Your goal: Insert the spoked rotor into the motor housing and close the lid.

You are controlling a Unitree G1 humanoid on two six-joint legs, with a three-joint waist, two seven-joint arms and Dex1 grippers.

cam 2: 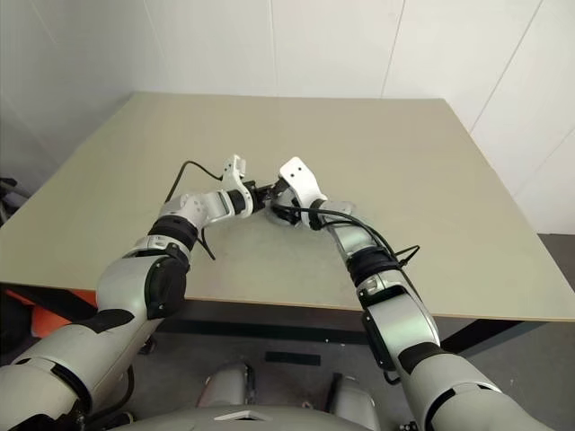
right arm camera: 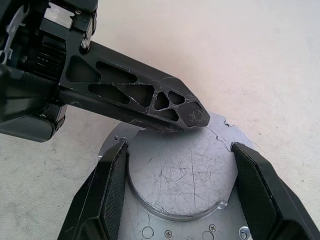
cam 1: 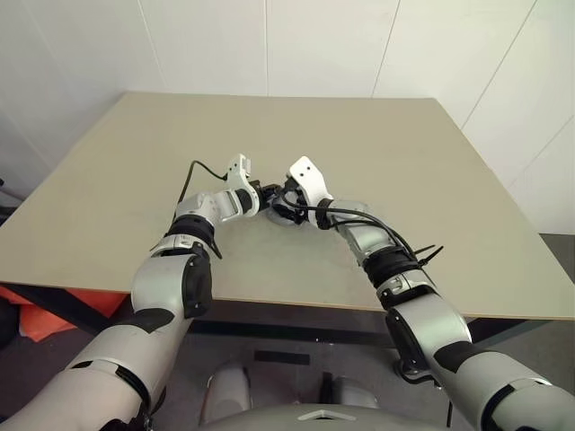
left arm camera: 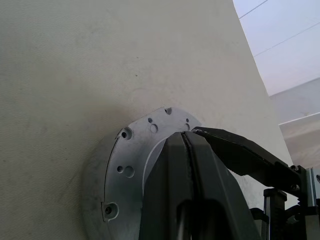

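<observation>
The left gripper point(right arm camera: 192, 116) had its two black fingers pressed flat together with nothing between them, and their joined tip rested on the far edge of a round silver metal piece lying on the table. The right gripper point(right arm camera: 182, 190) held its fingers point(right arm camera: 114, 187) spread wide, one on each side of the raised, scratched silver disc at the middle of that piece; whether the pads actually touched the disc's sides could not be told. The silver piece, which appeared to be the motor housing point(right arm camera: 182, 172), showed a flat flange around the raised centre with small screw holes and notches along its rim. It sat on the beige table point(cam 1: 404, 144) near the middle of the tabletop, slightly toward the near edge, directly under the spot where both grippers met. A black cable looped from each wrist. White wall panels stood beyond the far edge of the table.
</observation>
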